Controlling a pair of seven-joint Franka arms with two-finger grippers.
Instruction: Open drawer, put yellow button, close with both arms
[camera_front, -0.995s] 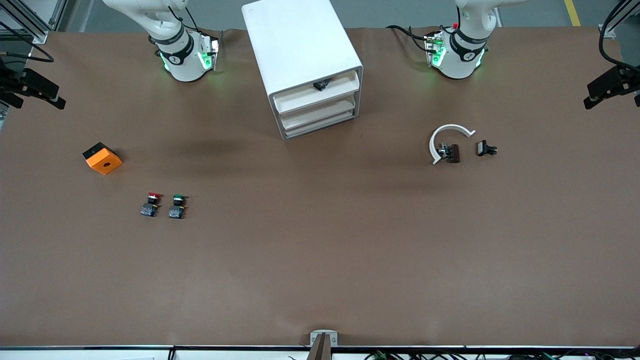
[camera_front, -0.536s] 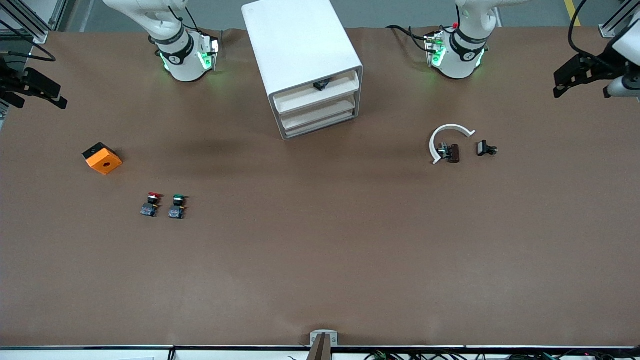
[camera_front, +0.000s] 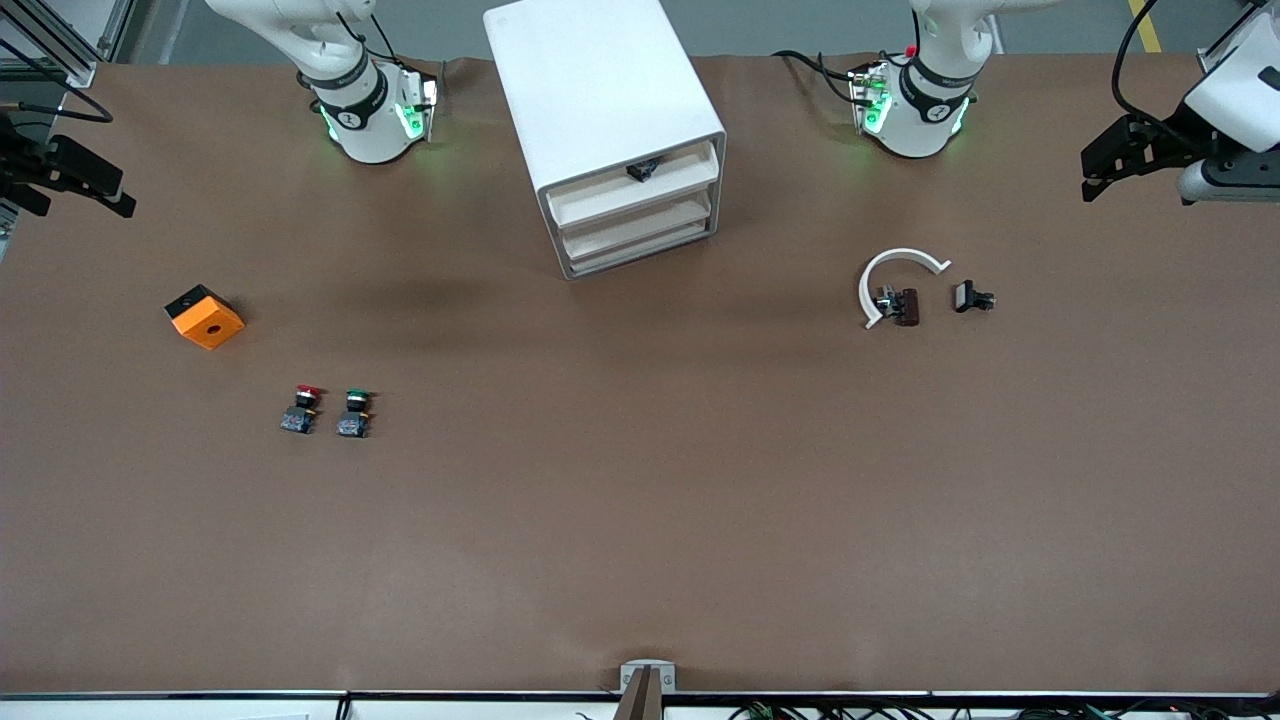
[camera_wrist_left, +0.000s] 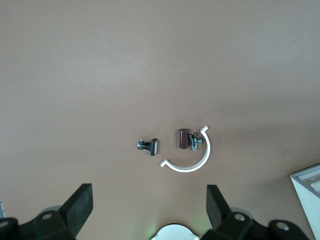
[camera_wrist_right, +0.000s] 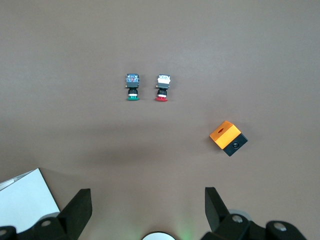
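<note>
The white cabinet (camera_front: 600, 90) stands between the two arm bases, its three tray drawers facing the front camera. A strip of the top drawer (camera_front: 625, 190) shows under the cabinet's top, and a small dark part (camera_front: 641, 170) lies in it. No yellow cap shows on that part, so the yellow button is hidden. My left gripper (camera_front: 1095, 170) hangs open and empty over the table's edge at the left arm's end. In the left wrist view my left gripper (camera_wrist_left: 149, 207) is high above bare table. My right gripper (camera_front: 115, 190) hangs open and empty at the right arm's end, with my right gripper (camera_wrist_right: 146, 206) also over bare table.
Toward the right arm's end lie an orange box (camera_front: 205, 316), a red-capped button (camera_front: 300, 408) and a green-capped button (camera_front: 353, 412). Toward the left arm's end lie a white curved piece (camera_front: 893, 275), a brown part (camera_front: 906, 306) and a small black part (camera_front: 972, 297).
My left gripper has moved inward from the table's edge toward the cabinet. The right gripper has barely moved. Nothing on the table has shifted.
</note>
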